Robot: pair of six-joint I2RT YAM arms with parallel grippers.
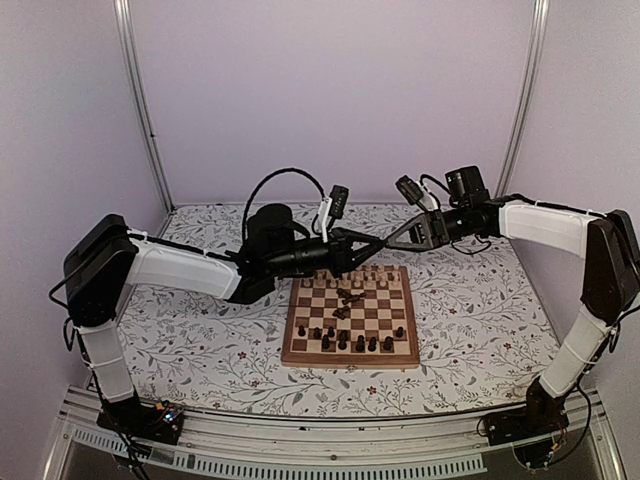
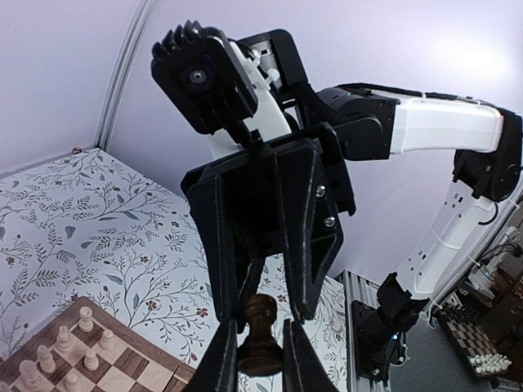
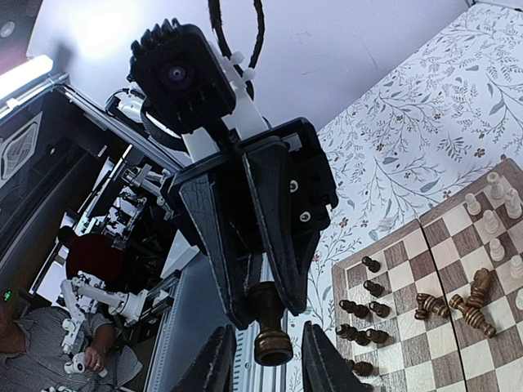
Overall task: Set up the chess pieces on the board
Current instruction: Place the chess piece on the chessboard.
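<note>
Both arms meet in the air above the far edge of the board, which lies at the middle of the table. Left gripper — clenched on one dark chess piece, held clear of the board. Right gripper — jaws parted either side of the same piece, slim gaps visible, no contact seen. Piece type not determinable; the top camera does not show it between the two grippers. On the board: pale pieces along the far edge, dark pieces along the near edge, toppled pieces at centre. Exact counts unclear.
</note>
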